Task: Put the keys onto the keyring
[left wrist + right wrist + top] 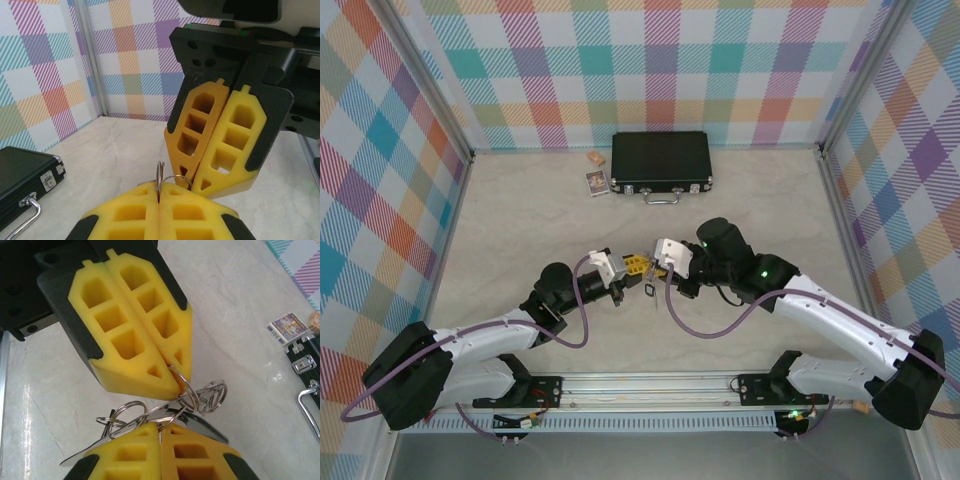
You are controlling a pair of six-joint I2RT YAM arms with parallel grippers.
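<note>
The top external camera looks down from above and behind the arm bases, far enough back to take in the whole bench (pixel 520 210). In it the left tool (pixel 632 267) and right tool (pixel 656 268) meet at mid-frame, with the black case (pixel 660 163) above them. The left wrist camera sits very close behind its own tool at bottom centre and faces low across the bench toward the plaid walls. The right wrist camera, equally close, faces steeply down at the bench. All three views share the meeting tool tips and the case. Both wrist views share the keyring (pixel 190 395) pinched between the tips.
</note>
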